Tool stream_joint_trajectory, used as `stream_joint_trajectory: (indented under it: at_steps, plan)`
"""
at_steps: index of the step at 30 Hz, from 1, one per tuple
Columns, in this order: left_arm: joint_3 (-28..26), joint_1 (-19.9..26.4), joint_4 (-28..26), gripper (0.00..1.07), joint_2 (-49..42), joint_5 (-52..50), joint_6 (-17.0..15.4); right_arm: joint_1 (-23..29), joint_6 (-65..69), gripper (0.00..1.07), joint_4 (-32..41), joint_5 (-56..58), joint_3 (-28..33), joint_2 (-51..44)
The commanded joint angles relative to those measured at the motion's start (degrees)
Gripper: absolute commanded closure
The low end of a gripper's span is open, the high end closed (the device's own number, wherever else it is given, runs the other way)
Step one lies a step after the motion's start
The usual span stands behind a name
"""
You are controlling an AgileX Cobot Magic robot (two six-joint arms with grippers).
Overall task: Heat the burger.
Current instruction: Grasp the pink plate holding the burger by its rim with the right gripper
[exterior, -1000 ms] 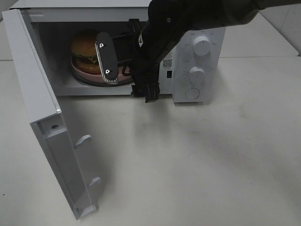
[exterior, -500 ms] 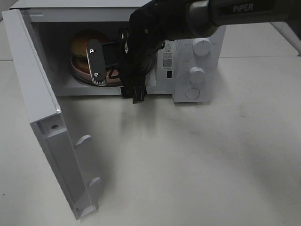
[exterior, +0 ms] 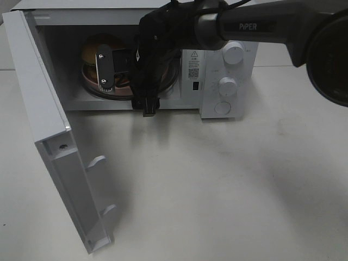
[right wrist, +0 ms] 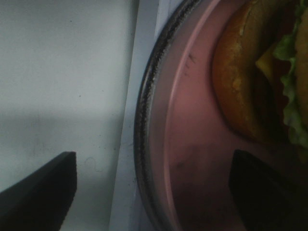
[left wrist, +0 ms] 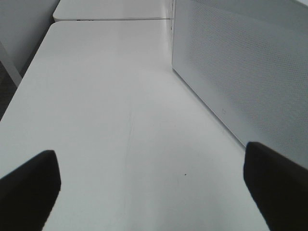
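Note:
The burger (exterior: 91, 50) sits on a pink plate (exterior: 88, 79) on the glass turntable inside the open microwave (exterior: 215, 32). My right gripper (exterior: 106, 69) reaches into the oven from the right. Its wrist camera stands in front of the burger and hides part of it. In the right wrist view the burger (right wrist: 243, 82) rests on the plate (right wrist: 192, 144). The right gripper (right wrist: 154, 195) is open, its jaws set wide on either side of the plate's rim. My left gripper (left wrist: 151, 192) hangs open over bare table, outside the high view.
The microwave door (exterior: 49, 136) swings out wide toward the front left. Two knobs (exterior: 234, 53) sit on the control panel at the right. The turntable rim (right wrist: 143, 120) rings the plate. A perforated white panel (left wrist: 240, 72) stands beside the left gripper.
My right arm has swung left and further into the oven. Its wrist camera now covers more of the burger. The burger, plate and door have stayed put.

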Motion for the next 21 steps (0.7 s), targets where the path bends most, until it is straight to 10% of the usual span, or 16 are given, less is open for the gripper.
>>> stream_joint_trajectory:
  at_steps: [1,9,10,13,15,21]
  plan:
    - [0.17,0.11,-0.17,0.09,-1.20,-0.74,-0.23,-1.09,0.46,0.29,0.80,2.52,-2.41,1.89]
    - [0.17,0.11,-0.17,0.09,-1.20,-0.74,-0.23,-1.89,-1.20,0.50,3.38,2.35,-2.58,2.98]
    - [0.17,0.11,-0.17,0.09,-1.20,-0.74,-0.23,-1.89,-2.75,0.68,3.50,2.52,-2.58,2.98]
    - [0.17,0.11,-0.17,0.09,-1.20,-0.74,-0.23,-1.89,-3.44,0.76,3.50,2.52,-2.58,2.98]
    - [0.17,0.11,-0.17,0.09,-1.20,-0.74,-0.23,-1.89,-3.32,1.07,3.50,2.64,-2.58,2.92]
    - [0.17,0.11,-0.17,0.09,-1.20,-0.74,-0.23,-1.72,-3.72,1.07,3.50,4.93,-2.58,2.64]
